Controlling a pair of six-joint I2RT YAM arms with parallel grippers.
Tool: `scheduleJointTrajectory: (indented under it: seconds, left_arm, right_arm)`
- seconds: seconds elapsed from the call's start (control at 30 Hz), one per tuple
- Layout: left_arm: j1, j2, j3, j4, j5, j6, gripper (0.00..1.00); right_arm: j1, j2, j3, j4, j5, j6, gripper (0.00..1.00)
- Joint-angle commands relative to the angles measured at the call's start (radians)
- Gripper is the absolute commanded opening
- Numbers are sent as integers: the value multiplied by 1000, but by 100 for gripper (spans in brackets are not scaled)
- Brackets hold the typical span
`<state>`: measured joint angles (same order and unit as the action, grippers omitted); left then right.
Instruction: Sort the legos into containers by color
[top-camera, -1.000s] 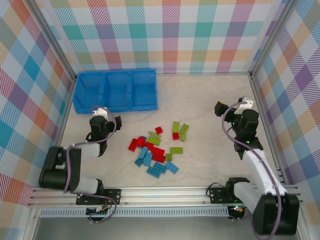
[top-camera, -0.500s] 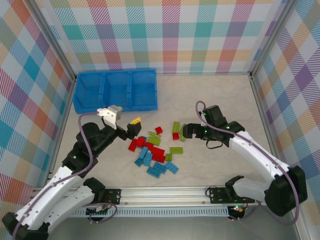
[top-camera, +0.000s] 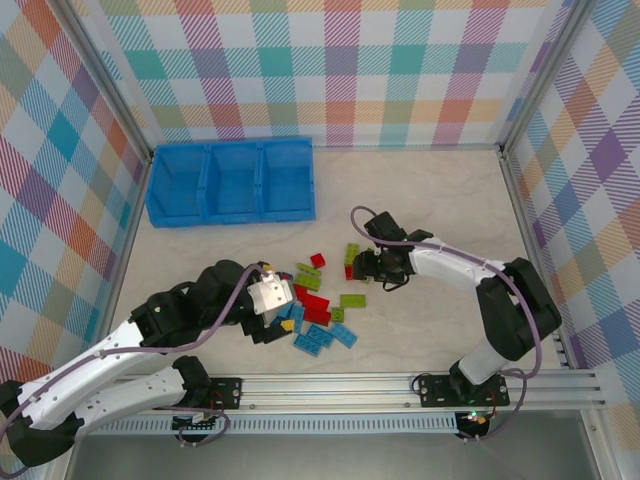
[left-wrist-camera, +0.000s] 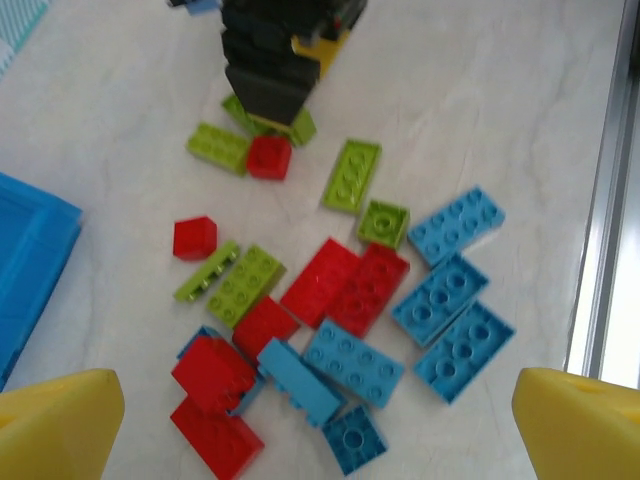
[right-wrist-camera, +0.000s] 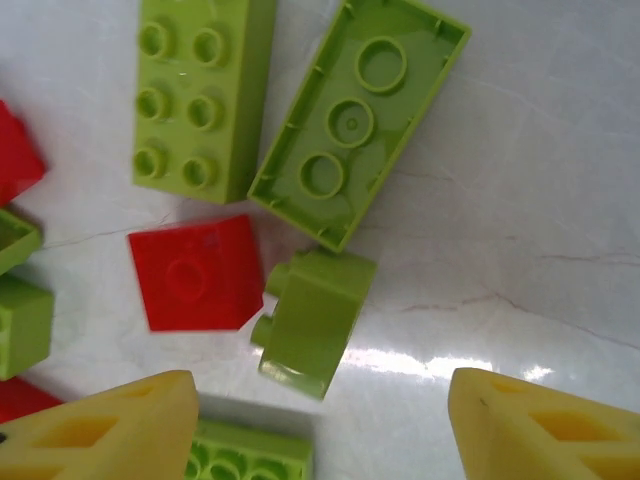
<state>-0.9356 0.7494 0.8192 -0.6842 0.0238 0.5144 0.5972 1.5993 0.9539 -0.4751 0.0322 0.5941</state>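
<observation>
Blue plastic containers (top-camera: 232, 180) sit in the upper left of the top view, same spot as before. The legos (top-camera: 315, 300) lie in a loose pile mid-table (top-camera: 440, 200), well apart from them.

What's changed: half a second ago the left pincer (top-camera: 277, 328) was up at the pile's upper-left edge, and now it's swung down to the lower-left edge by the light blue bricks (top-camera: 318, 338). Its wrist view has the yellow fingertips (left-wrist-camera: 60, 425) spread wide and gripping nothing, with red and blue pieces under the gap.

The right pincer (top-camera: 360, 268) has slid a bit further left, onto the lime cluster at the pile's upper right. It's closing. A small lime brick (right-wrist-camera: 312, 320) lies on its side just ahead of the gap, right beside a red square (right-wrist-camera: 195, 272).
</observation>
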Motion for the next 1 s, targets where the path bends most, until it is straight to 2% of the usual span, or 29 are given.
scheduleJointTrajectory:
  seconds: [0.0, 0.13, 0.3, 0.47, 0.57, 0.63, 0.73, 0.83, 0.97]
  left_arm:
    - [-11, -35, -14, 15, -23, 75, 100]
    - [-11, -88, -62, 40, -29, 88, 100]
    - [-10, -135, -86, 40, -53, 94, 100]
    - [-9, -159, -109, 62, -77, 101, 100]
    - [-1, -168, -117, 90, -108, 103, 100]
    - [16, -178, -127, 125, -141, 97, 100]
    - [65, -200, -132, 181, -177, 66, 100]
    - [138, -225, -138, 231, -192, 23, 100]
    - [191, -232, -140, 244, -276, -9, 100]
  right_arm:
    - [8, 32, 3, 71, 19, 43, 61]
    - [9, 93, 36, 79, 11, 40, 56]
    - [9, 126, 36, 82, 38, 48, 38]
    - [10, 33, 29, 65, 70, 55, 20]
    - [33, -61, 56, 65, 88, 13, 17]
    - [65, -92, 117, 71, 69, -40, 17]
    - [124, -48, 267, 100, 8, -123, 17]
    - [156, 90, 465, 122, -11, -193, 17]
    - [158, 317, 740, 103, 55, -273, 16]
